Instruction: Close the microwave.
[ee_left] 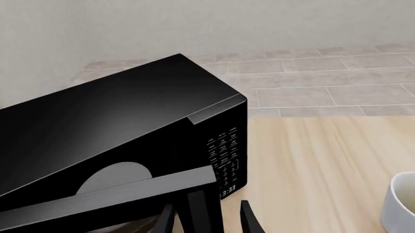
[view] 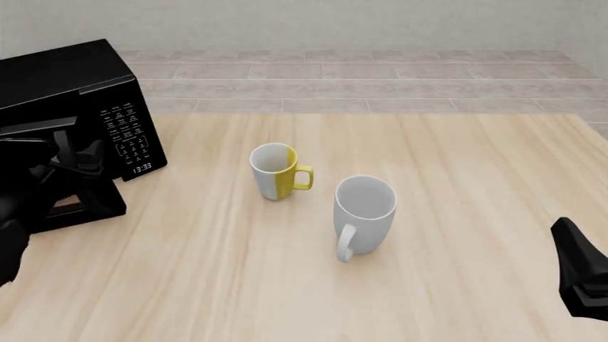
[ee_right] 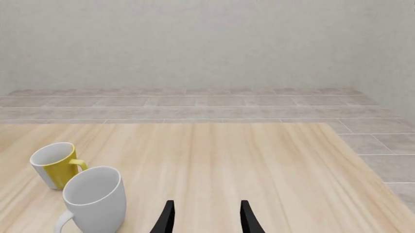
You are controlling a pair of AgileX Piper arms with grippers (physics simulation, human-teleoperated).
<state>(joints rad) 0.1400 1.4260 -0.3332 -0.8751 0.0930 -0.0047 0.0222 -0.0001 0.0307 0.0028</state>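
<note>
At near right corner of counter: right gripper (ee_right: 204, 217) idle, fingers spread, holding nothing, well apart from task. Mid-counter: tall white ceramic mug (view: 363, 215), then yellow-and-white mug (view: 278, 171) just behind it. At left edge: left gripper (ee_left: 207, 218), fingers spread, straddling edge of black hinged door (ee_left: 107, 196). Far left corner: large glossy black microwave (view: 67, 78), door part open. Risks, as judgement: door edge slipping out sideways; hard push shoving box along counter; elbow swing clipping mugs.
</note>
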